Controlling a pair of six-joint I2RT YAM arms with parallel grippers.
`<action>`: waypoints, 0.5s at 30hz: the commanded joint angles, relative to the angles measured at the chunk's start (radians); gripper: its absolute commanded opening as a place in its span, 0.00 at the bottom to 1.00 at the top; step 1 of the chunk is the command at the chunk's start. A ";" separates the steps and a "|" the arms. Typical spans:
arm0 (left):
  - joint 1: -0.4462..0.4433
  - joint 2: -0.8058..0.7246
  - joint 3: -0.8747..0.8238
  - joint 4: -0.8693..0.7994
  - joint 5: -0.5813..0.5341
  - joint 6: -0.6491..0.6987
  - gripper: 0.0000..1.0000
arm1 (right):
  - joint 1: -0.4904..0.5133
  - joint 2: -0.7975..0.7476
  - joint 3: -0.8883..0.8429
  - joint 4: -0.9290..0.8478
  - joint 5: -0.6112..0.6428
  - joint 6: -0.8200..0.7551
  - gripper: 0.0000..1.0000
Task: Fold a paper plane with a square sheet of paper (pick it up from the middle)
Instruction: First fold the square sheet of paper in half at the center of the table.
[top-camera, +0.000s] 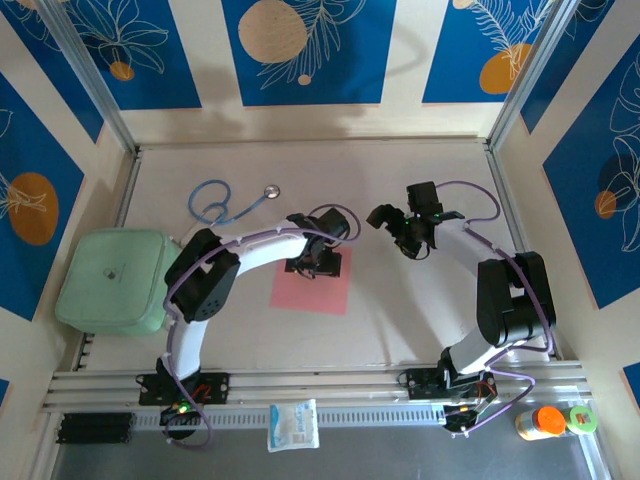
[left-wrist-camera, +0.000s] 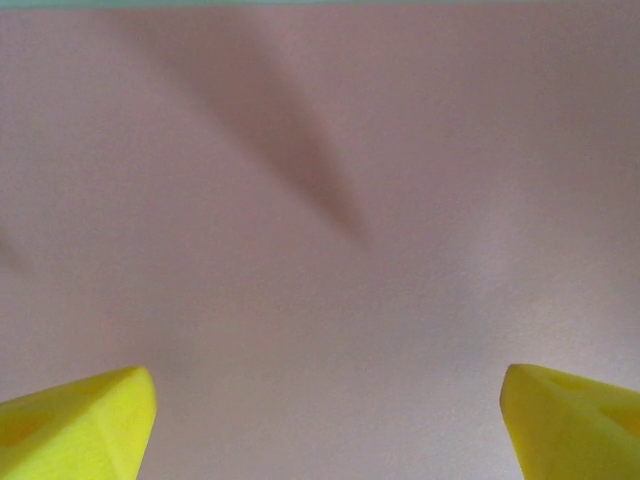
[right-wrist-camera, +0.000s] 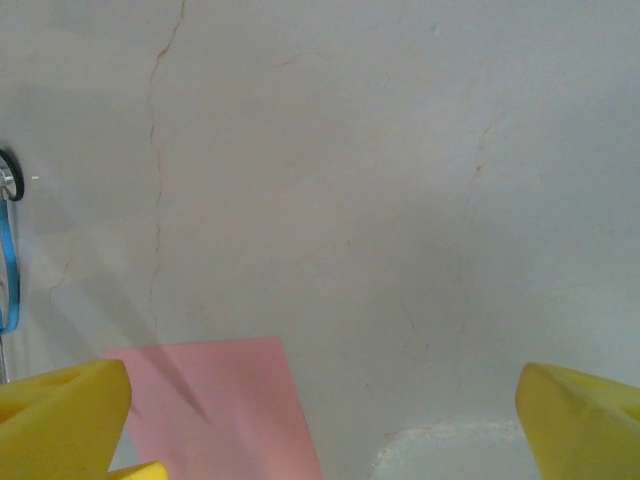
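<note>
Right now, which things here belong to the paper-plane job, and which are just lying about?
Job: pink paper; left end effector, open over it; right end effector, open.
Lying about: stethoscope; green box; white packet; orange-topped container.

Left arm (top-camera: 255, 255) & right arm (top-camera: 512, 295) had white links w/ black joints, purple cables alongside (bases black too). Fingertips (left-wrist-camera: 75, 425) were yellow wedges.
</note>
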 joint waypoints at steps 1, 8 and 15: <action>-0.020 0.028 0.027 -0.050 -0.008 -0.034 0.88 | -0.005 0.024 0.008 -0.002 -0.033 -0.015 0.99; -0.023 0.046 0.008 -0.049 -0.018 -0.055 0.86 | -0.005 0.037 0.008 0.000 -0.037 -0.014 0.98; -0.020 0.081 -0.011 -0.040 -0.017 -0.057 0.84 | -0.005 0.048 0.013 -0.011 -0.039 -0.018 0.98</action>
